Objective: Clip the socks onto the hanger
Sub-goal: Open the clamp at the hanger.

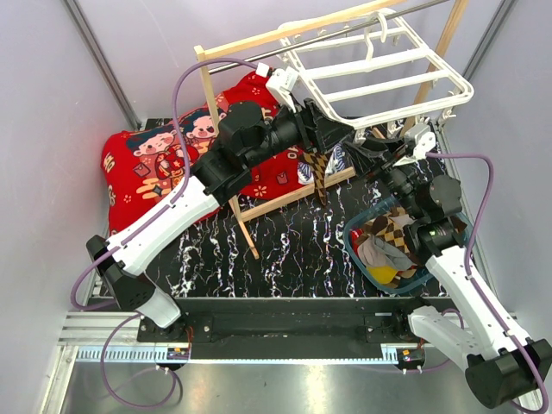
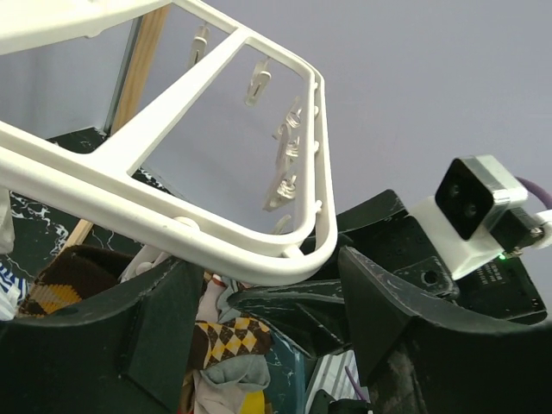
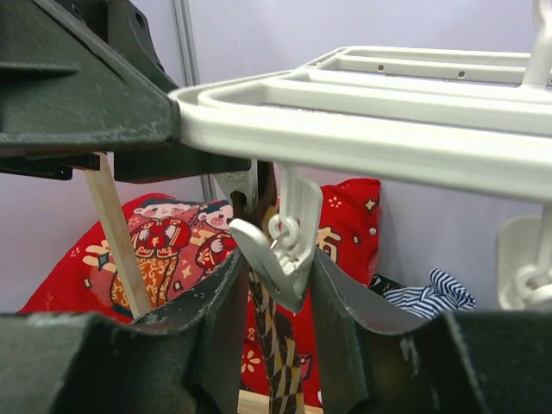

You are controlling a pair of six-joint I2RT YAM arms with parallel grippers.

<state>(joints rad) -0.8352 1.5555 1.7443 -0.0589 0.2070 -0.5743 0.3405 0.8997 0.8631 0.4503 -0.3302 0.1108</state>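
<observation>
The white grid hanger (image 1: 379, 65) hangs at the back from its hook. My left gripper (image 1: 336, 129) is shut on its near-left corner, which shows in the left wrist view as the frame corner (image 2: 259, 259) between my black fingers (image 2: 155, 336). My right gripper (image 1: 371, 153) is just under that corner. In the right wrist view it (image 3: 278, 267) is closing on a dangling white clip peg (image 3: 289, 246), one finger on each side. A diamond-checkered sock (image 3: 278, 345) hangs right behind the peg; it also shows in the top view (image 1: 319, 177). More socks (image 1: 388, 246) lie in a basket.
A blue basket (image 1: 349, 235) stands at the right by my right arm. A light wooden pole rack (image 1: 220, 112) carries the hanger. A red printed cushion (image 1: 147, 164) lies at the back left. A blue-and-white striped cloth (image 3: 431, 293) lies behind the rack.
</observation>
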